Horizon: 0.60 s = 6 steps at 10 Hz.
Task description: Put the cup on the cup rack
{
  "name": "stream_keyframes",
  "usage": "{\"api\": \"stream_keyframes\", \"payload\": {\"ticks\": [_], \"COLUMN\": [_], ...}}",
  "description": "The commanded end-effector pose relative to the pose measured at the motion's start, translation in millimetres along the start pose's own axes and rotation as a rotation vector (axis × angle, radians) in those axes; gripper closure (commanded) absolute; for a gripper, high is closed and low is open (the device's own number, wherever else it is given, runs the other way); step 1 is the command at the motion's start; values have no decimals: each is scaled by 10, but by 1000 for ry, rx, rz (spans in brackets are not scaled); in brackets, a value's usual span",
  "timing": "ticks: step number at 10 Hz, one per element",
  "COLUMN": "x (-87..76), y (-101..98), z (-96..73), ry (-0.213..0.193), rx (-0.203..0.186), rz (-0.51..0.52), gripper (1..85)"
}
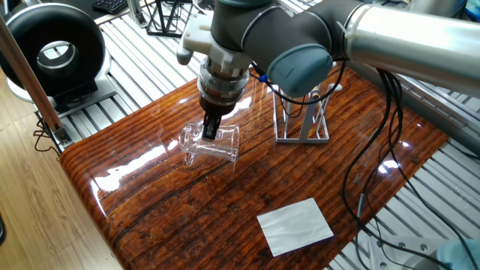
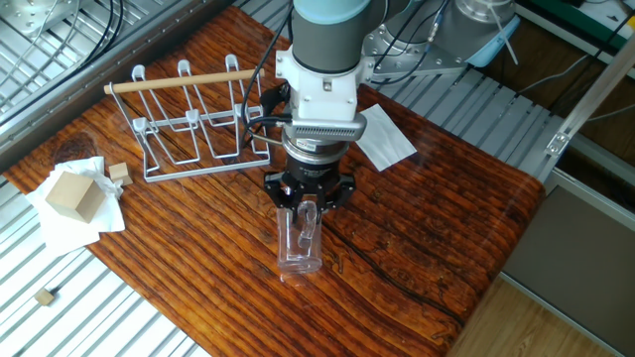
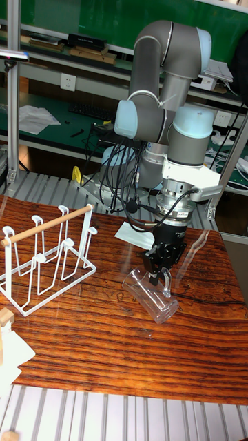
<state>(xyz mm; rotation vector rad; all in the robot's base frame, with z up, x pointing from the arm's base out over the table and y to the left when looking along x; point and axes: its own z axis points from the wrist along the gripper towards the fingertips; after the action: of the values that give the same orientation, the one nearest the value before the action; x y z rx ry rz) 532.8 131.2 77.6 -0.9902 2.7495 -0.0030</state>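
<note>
**Hand down on the lying cup, rack off to the side**

Your hand points straight down at the surface and sits on the cup, which lies on its side directly beneath it. In the other fixed view the fingers are outside the glass, at its handle; in the tall fixed view the fingers straddle the cup's upturned handle. The jaws look closed on that handle, so you are gripping the cup, though the clear glass makes the exact contact hard to read. The cup's lower side appears to rest on the wood, with its thick base pointing away from the hand.

The cup rack stands upright well apart from the hand, with its wooden rod handle across the top and its pegs bare. Behind the hand lies a white sheet of paper. Beyond the rack, at the surface's far corner from the hand, you have a wooden block on crumpled white paper.
</note>
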Motion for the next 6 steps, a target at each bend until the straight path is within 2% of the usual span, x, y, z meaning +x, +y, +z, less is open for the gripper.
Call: {"api": "stream_keyframes", "payload": {"ticks": [1, 6], "x": [-10, -38], "y": [24, 89], "z": [-41, -131], "ry": [-7, 2], "rx": [-10, -1], "rz": [14, 19], "gripper": [493, 493]}}
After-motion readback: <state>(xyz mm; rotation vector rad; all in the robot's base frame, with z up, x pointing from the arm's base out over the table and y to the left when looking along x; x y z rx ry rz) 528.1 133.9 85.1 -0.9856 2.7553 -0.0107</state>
